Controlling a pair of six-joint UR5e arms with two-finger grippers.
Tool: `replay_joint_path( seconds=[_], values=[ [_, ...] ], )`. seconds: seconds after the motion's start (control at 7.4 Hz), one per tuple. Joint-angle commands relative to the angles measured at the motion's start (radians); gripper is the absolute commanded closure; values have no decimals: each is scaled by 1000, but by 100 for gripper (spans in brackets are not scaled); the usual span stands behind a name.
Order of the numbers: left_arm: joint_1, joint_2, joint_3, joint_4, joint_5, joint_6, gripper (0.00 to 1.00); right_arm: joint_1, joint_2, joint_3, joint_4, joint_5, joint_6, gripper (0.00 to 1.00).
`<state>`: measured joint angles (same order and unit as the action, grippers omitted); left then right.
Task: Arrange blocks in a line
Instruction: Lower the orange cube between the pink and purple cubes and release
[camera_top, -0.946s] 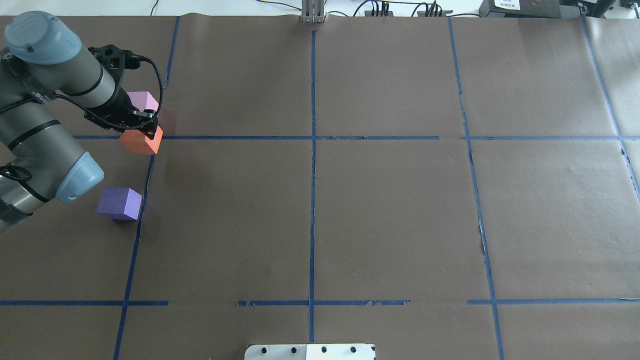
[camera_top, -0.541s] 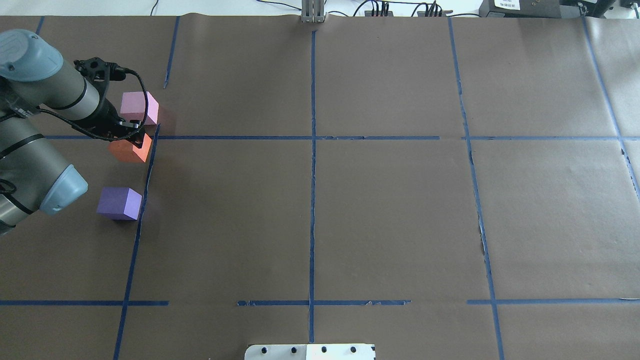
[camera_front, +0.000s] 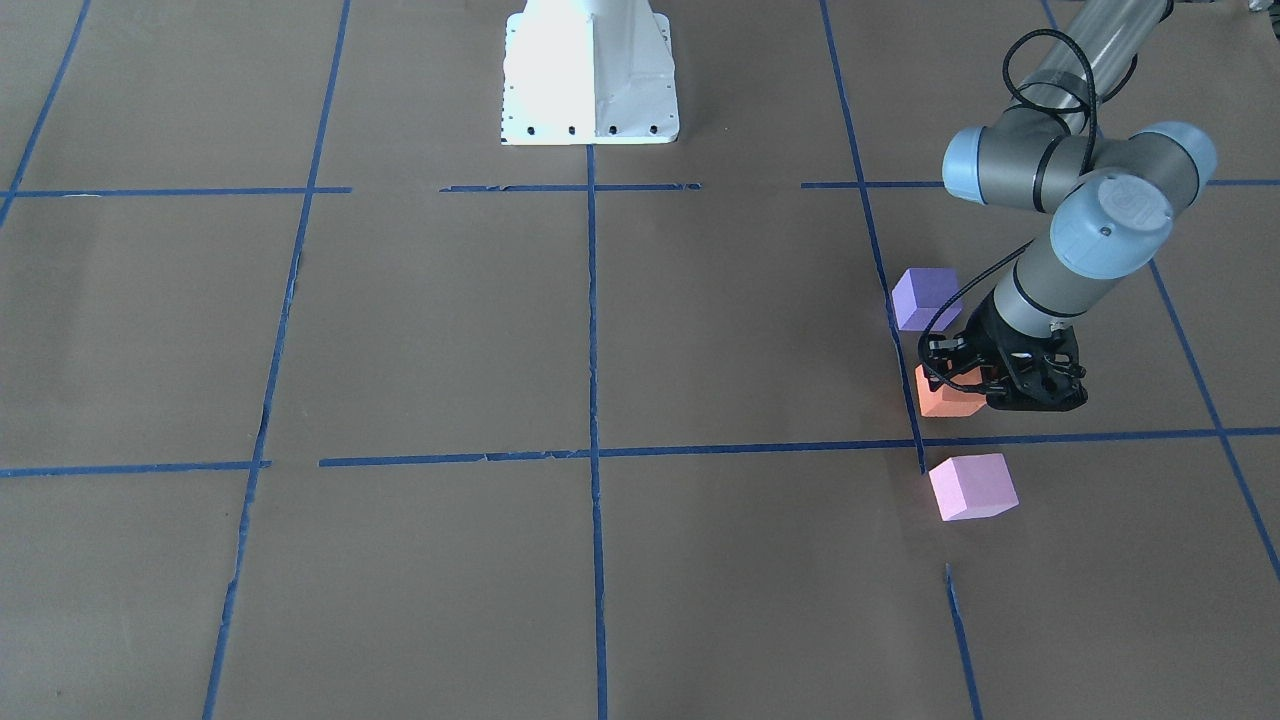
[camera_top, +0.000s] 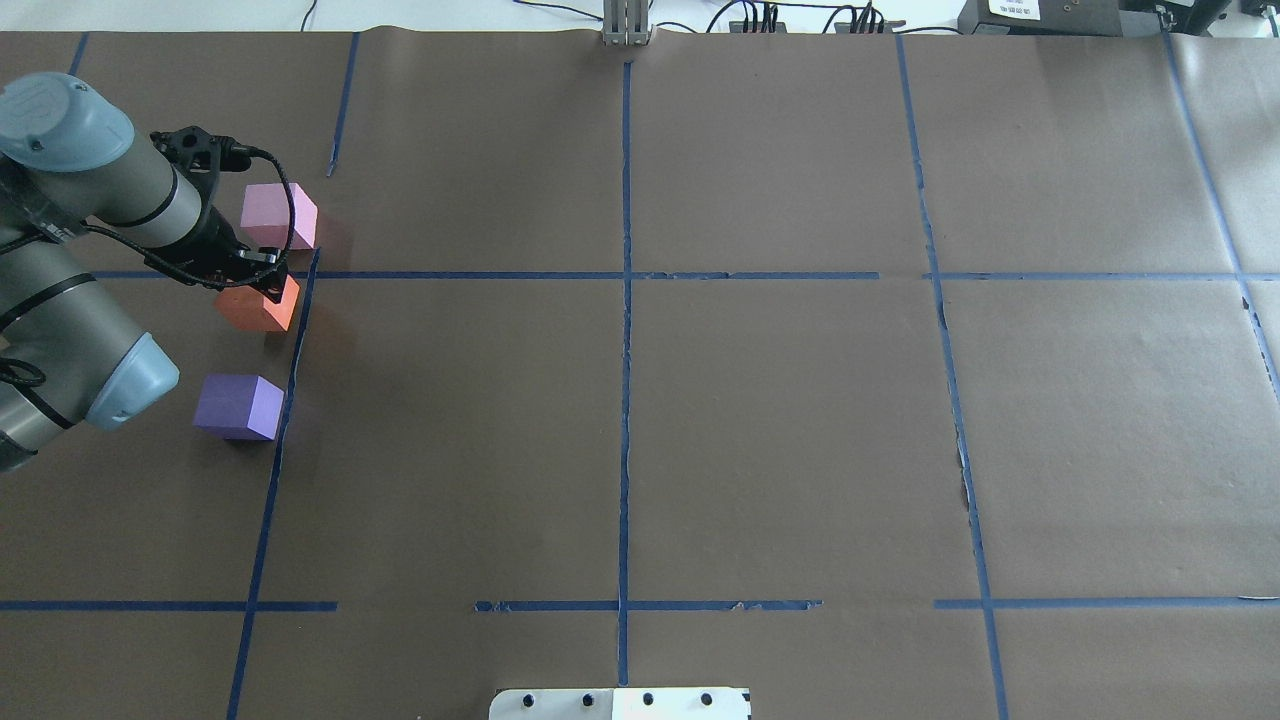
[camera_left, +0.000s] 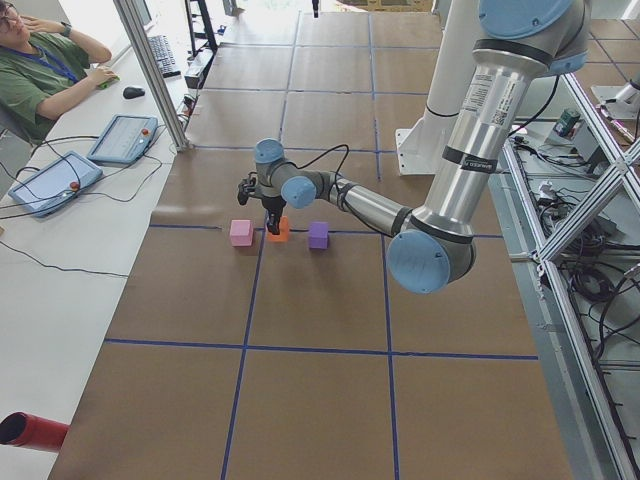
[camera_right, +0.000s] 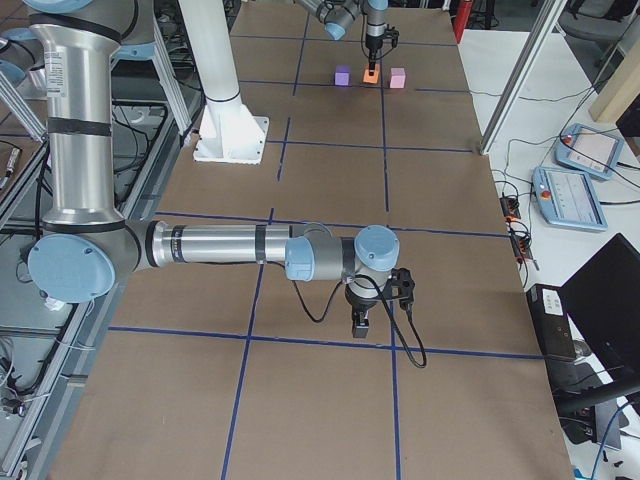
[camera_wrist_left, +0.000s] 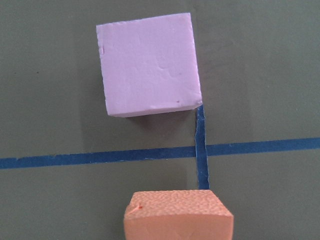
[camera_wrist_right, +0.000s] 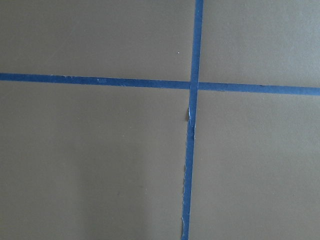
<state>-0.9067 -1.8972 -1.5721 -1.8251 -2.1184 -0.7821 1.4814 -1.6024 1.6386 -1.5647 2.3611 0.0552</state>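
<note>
Seen from the table's left end, three matte foam cubes make a loose row along a blue tape line (camera_top: 290, 370). None of them touch. First is the pink block (camera_top: 277, 216), smooth-faced. Then comes the orange block (camera_top: 255, 306), grainy on top, with the left gripper (camera_top: 268, 288) pinched on it. Last is the purple block (camera_top: 238, 405). Well apart, the right gripper (camera_right: 361, 325) hangs over a tape crossing, and I cannot tell how its jaws stand.

Orange block (camera_top: 256, 310); violet-purple block (camera_top: 238, 406); light pink block (camera_top: 277, 216). Table (camera_top: 780, 420) brown, seemingly paper-covered, gridded with blue tape lines (camera_top: 625, 400).
</note>
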Motion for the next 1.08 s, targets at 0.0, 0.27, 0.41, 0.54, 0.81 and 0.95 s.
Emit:
replay_joint_path(
  seconds=[0.0, 0.27, 0.41, 0.54, 0.81, 0.95],
  values=[
    [0, 4, 7, -2, 0, 9, 89, 0, 1, 1, 0, 0, 0, 0],
    [0, 4, 15, -5, -2, 15, 9, 0, 1, 1, 0, 1, 0, 0],
    [0, 4, 18, -5, 0, 15, 1, -1, 1, 0, 0, 0, 0, 0],
    [0, 4, 18, -5, -2, 15, 0, -1, 1, 0, 0, 0, 0, 0],
    [-1, -5, 12, -5, 0, 17, 0, 0, 1, 1, 0, 0, 0, 0],
    [-24, -6, -12, -3, 2, 17, 0, 0, 1, 1, 0, 1, 0, 0]
  ],
)
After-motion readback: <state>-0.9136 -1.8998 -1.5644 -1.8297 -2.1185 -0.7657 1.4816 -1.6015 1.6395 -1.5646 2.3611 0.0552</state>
